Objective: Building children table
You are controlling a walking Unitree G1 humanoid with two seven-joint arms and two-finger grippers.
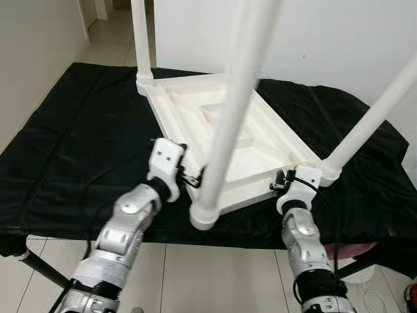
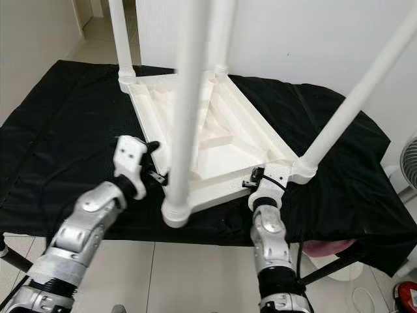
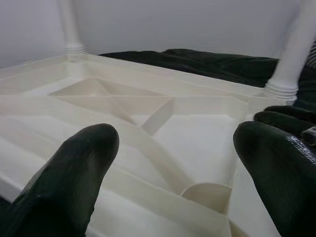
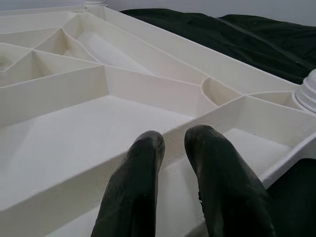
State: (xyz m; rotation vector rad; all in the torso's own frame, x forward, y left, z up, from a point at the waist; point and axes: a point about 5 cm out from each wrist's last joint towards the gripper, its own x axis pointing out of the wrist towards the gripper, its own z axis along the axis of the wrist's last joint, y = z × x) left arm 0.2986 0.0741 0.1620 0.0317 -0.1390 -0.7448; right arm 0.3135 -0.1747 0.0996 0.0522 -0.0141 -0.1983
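place: home room | cues: pale floor tiles point(image 1: 215, 274), white walls point(image 2: 326, 45), doorway, fan point(image 2: 407, 163)

From my remote station I see a black cloth point(image 1: 78, 130) draped over a low platform, its surface creased and its front edge hanging down. A dark tubular leg point(image 1: 42, 267) supports the platform's near left corner. Pale floor tiles point(image 1: 215, 280) lie below. A white wall point(image 1: 326, 39) stands behind. At the far right I note a white fan point(image 2: 405, 163), a pink object point(image 2: 326, 248) under the cloth edge, and a red item point(image 2: 405, 297).
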